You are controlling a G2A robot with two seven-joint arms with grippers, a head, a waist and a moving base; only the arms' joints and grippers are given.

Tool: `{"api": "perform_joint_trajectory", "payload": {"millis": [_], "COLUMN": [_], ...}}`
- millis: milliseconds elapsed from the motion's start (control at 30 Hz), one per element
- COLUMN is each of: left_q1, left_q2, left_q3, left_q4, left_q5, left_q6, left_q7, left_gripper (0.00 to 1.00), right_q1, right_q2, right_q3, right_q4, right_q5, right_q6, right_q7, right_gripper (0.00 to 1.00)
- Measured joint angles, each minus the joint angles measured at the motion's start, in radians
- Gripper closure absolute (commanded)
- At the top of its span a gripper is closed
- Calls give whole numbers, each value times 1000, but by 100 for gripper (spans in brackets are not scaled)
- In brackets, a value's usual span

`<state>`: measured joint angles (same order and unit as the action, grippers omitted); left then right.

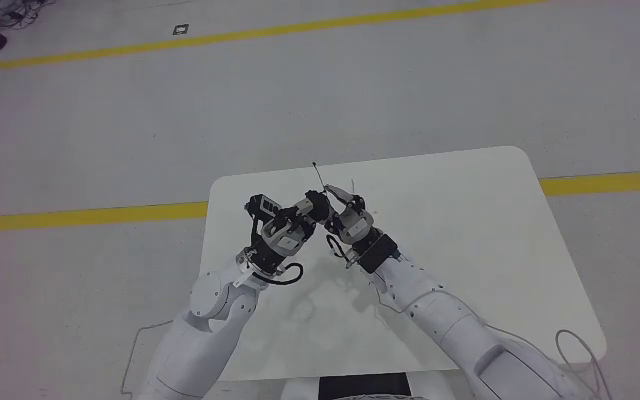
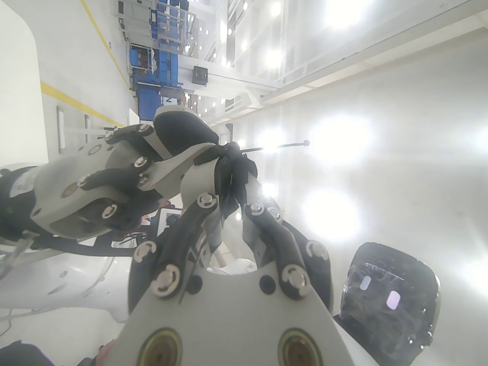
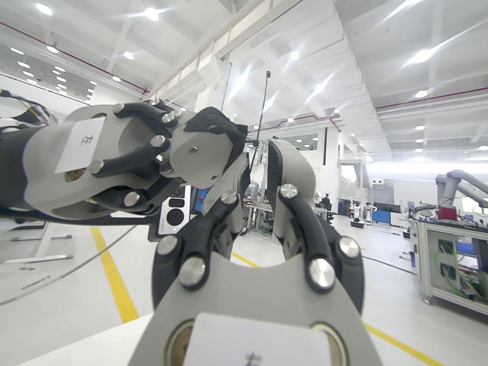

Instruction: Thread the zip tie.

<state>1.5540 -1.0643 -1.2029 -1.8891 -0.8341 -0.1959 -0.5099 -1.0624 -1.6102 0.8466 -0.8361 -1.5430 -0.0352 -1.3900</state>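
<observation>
Left hand (image 2: 232, 169) pinches one black zip tie (image 2: 282, 146); right hand (image 3: 259, 152) stands open just beside it.

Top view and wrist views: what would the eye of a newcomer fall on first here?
First, the left gripper and the right gripper meeting tip to tip above the white table. The left gripper is shut on a thin black zip tie, whose free length sticks out beyond it with a small block at the end. The right gripper is open beside the tie.
</observation>
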Motion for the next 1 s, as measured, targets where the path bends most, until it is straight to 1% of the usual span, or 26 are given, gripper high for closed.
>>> {"api": "perform_joint_trajectory", "payload": {"millis": [33,167,400,433,500,567,1000], "left_q1": [0,0,0,0,0,0,0], "left_q2": [0,0,0,0,0,0,0], "left_q3": [0,0,0,0,0,0,0], "left_q4": [0,0,0,0,0,0,0], "left_q5": [0,0,0,0,0,0,0], "left_q6": [0,0,0,0,0,0,0], "left_q7": [0,0,0,0,0,0,0], "left_gripper": [100,100,100,100,100,100,100], "right_q1": [0,-1,2,3,3,3,4], "right_q2": [0,-1,-2,-2,-3,-3,-1], "right_q3": [1,2,6,7,8,8,11], "right_q4": [0,-1,4,4,4,5,13], "right_q5": [0,-2,-8,-9,-11,-13,-27], "right_q6": [0,-2,-1,-1,0,1,14], "right_q7": [0,0,0,0,0,0,0], "right_gripper": [89,87,87,89,96,100,100]}}
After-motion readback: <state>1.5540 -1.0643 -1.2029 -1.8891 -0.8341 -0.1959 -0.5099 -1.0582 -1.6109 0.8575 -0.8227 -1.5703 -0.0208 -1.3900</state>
